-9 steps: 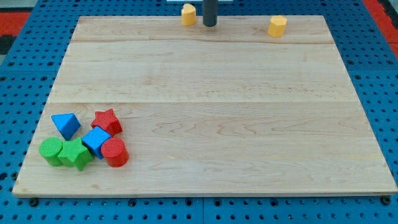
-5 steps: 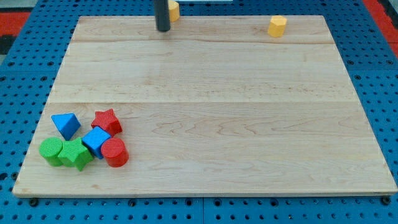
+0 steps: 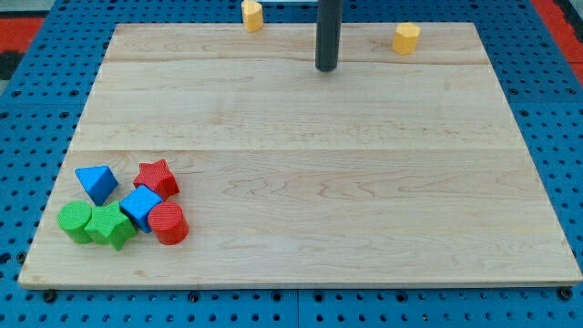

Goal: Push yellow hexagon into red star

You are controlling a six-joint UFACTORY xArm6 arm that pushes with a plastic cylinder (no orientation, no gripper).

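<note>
The yellow hexagon (image 3: pixel 406 37) stands near the board's top edge, right of centre. The red star (image 3: pixel 157 177) lies at the lower left, in a cluster with other blocks. My tip (image 3: pixel 326 68) rests on the board near the top, left of and slightly below the yellow hexagon, with a clear gap to it. A second yellow block (image 3: pixel 251 15), its shape unclear, sits at the very top edge, left of my rod.
Around the red star lie a blue triangle (image 3: pixel 96 182), a blue cube (image 3: pixel 140 206), a red cylinder (image 3: pixel 168 223) and two green blocks (image 3: pixel 76 221) (image 3: pixel 111 225). The wooden board (image 3: pixel 364 200) lies on a blue pegboard.
My rod swung left, nudging the second yellow block left and up, then moved right and down to its present spot. The yellow hexagon and the cluster have not moved.
</note>
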